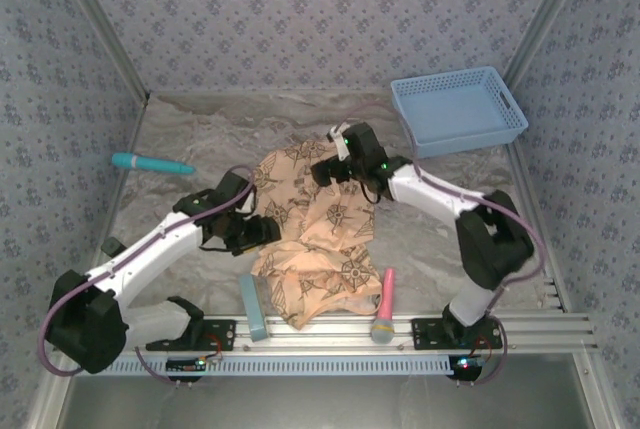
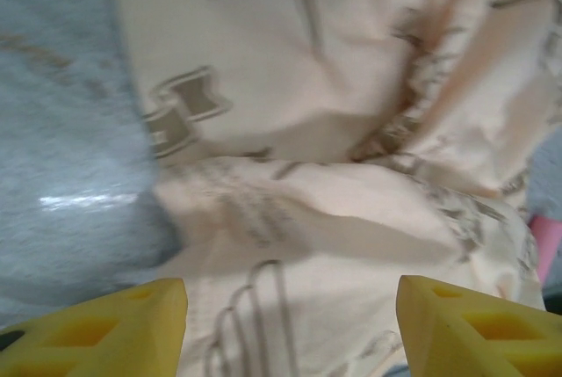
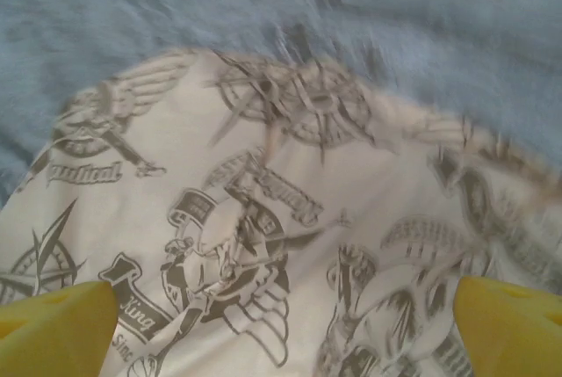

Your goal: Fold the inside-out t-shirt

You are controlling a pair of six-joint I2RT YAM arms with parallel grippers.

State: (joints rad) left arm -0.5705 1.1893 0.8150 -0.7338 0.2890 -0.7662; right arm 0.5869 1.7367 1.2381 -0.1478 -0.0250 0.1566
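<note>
Covering the middle of the grey, stone-mottled table [image 1: 190, 139], the inside-out t-shirt [image 1: 315, 234] is lying rumpled, its soft peach cloth bunching into folds and showing faded brown print. Walls [image 1: 320, 9] papered in a small blue-grey pattern are enclosing the table. A rigid blue lattice basket [image 1: 460, 109] is sitting at the far right, a teal stick-shaped tool [image 1: 150, 163] at the left, and a pale blue block [image 1: 253, 307] and a pink-handled brush [image 1: 385, 304] are resting by the shirt's near edge. The left gripper [image 1: 262, 232] is hovering at the shirt's left edge, yellow fingers [image 2: 114, 324] spread wide, holding nothing; the right gripper [image 1: 325, 171] is hanging over its far end, likewise wide apart.
</note>
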